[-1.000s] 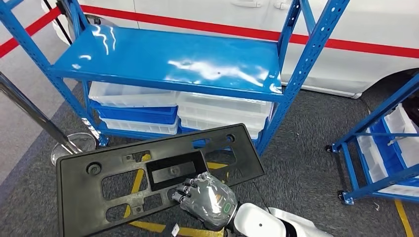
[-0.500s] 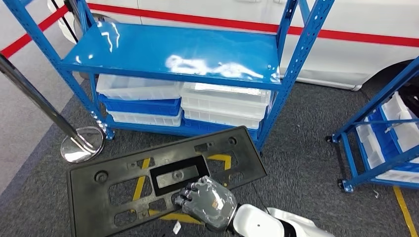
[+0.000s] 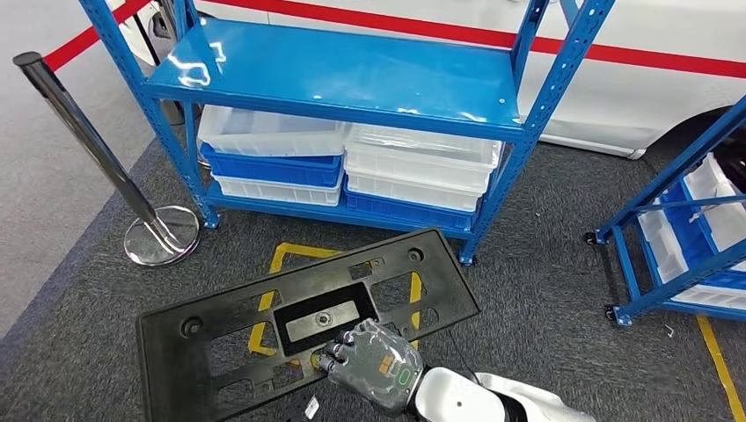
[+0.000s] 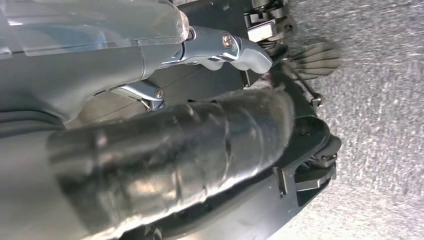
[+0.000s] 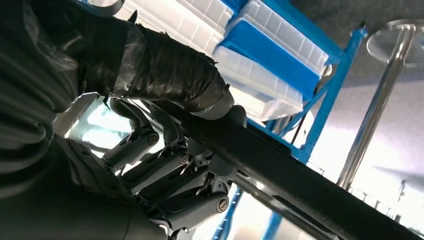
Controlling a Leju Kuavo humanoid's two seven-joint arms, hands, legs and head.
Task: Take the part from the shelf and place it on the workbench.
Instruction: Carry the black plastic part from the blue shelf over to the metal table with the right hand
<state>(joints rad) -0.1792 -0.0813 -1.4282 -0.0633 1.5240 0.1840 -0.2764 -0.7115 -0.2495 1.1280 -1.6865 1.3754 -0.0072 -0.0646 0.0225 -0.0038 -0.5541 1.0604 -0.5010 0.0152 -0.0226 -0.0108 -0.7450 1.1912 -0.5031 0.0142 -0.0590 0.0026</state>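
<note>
- The right hand (image 3: 374,365) is grasping the part (image 3: 220,338), a long flat black plastic panel with cut-outs and a rectangular recess at its middle.
- In the head view the right hand's fingers (image 3: 332,353) are lying over the panel's near edge, just below that recess; in the right wrist view the thumb (image 5: 165,75) is pressing one face of the part (image 5: 280,170) while the darker fingers (image 5: 175,185) are curling against the other.
- The part is being held in the air above the grey carpeted floor (image 3: 545,290), lying roughly flat with its broad face turned up.
- Its long axis is running sideways across the front of the hand: one end is reaching far out to the hand's left and dipping lower, the other end is reaching a shorter way to the hand's right and rising towards the blue shelf (image 3: 352,75).
- The left hand (image 4: 165,100) is lying close against a black moulded piece; whether it is grasping it cannot be told.
- Beyond the hand, the shelf is carrying stacked white and blue bins (image 3: 352,167) on its lower level.
- A chrome stanchion (image 3: 114,167) is standing well off to the hand's left.
</note>
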